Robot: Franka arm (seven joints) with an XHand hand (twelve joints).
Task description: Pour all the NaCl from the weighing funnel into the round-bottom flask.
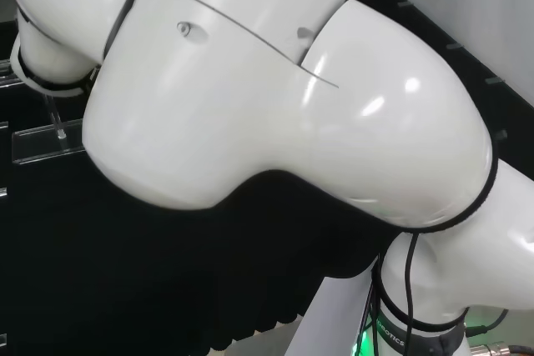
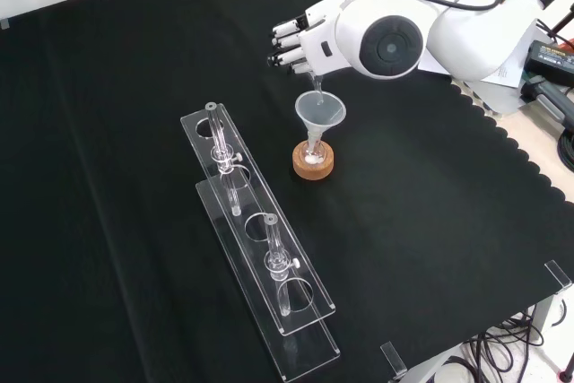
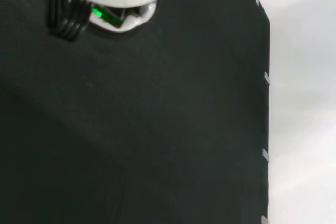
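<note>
Robot hand (image 2: 300, 42) curls on a weighing funnel (image 2: 316, 87) tipped above the flask's funnel (image 2: 320, 114). Risk: any drift off that funnel would likely spill salt onto the tabletop (image 2: 134, 87).

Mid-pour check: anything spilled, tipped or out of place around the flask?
Nothing stands out. The flask sits upright on its cork ring with a funnel in its neck, and the cloth around it shows no spill. The hand is just above the funnel.

Front view: cork ring stand (image 2: 313, 166) on the cloth (image 2: 108, 132) with a flask (image 2: 313, 155) on it, funnel (image 2: 320, 112) in the flask's neck. Hand (image 2: 300, 45) just above and behind the funnel. Clear tube rack (image 2: 260, 257) left of and nearer than the stand.
</note>
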